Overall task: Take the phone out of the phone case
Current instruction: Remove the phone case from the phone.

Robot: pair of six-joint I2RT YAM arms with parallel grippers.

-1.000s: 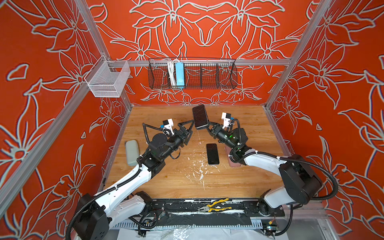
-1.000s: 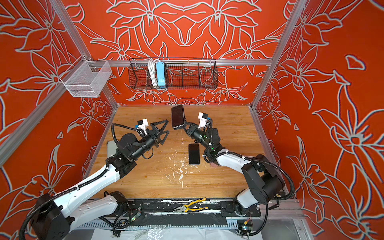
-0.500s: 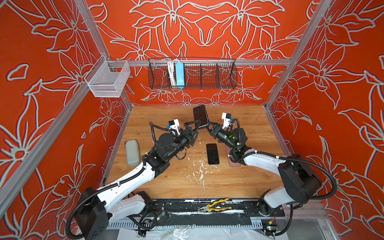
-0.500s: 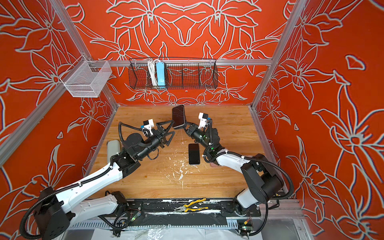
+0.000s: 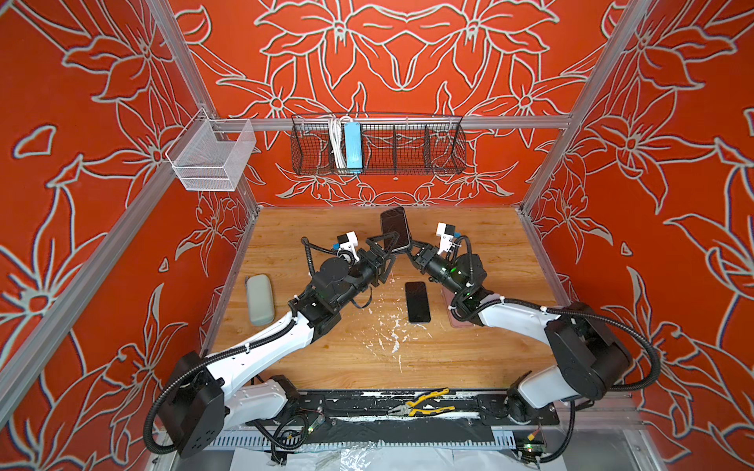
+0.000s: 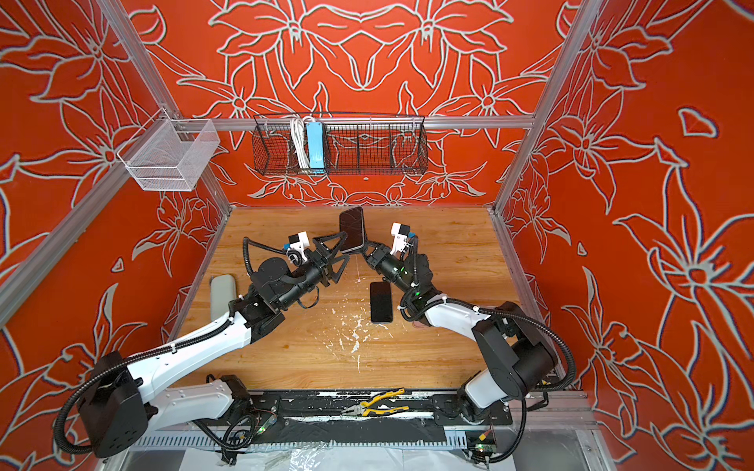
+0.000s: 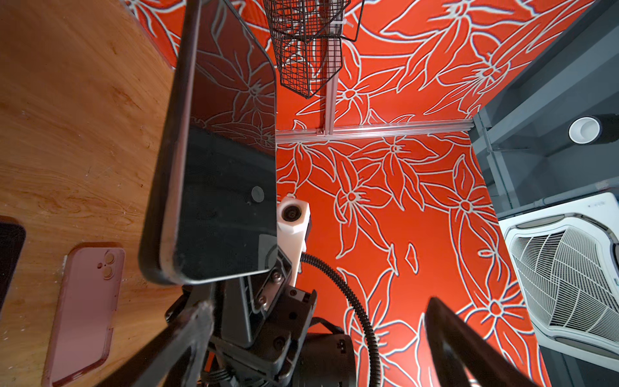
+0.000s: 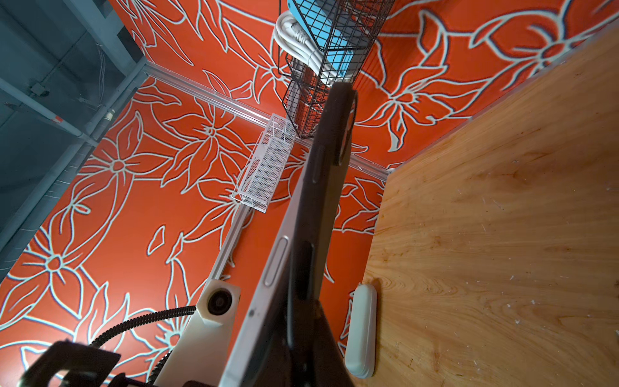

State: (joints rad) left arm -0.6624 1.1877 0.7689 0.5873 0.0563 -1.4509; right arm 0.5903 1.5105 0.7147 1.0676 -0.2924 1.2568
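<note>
1. Right gripper [image 5: 409, 249], in both top views, is clamped on the lower end of a dark-cased phone [image 5: 395, 226] held upright above the wooden table [image 5: 285, 228]. The left gripper [image 5: 391, 248] stands spread wide just beside it. The pink phone case [image 5: 460, 322] lies flat under the right arm, beside a black phone [image 5: 417, 301].
2. Left wrist view: the pink phone case [image 7: 85, 311] lies open side up, camera corner showing, apart from the dark-cased phone [image 7: 221, 187].
3. Right wrist view: the dark-cased phone [image 8: 284, 254] shows its silver edge.

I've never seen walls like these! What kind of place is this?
Probably a robot practice booth: a left arm and right arm fixed by a wooden table, boxed in by red flowered walls.
</note>
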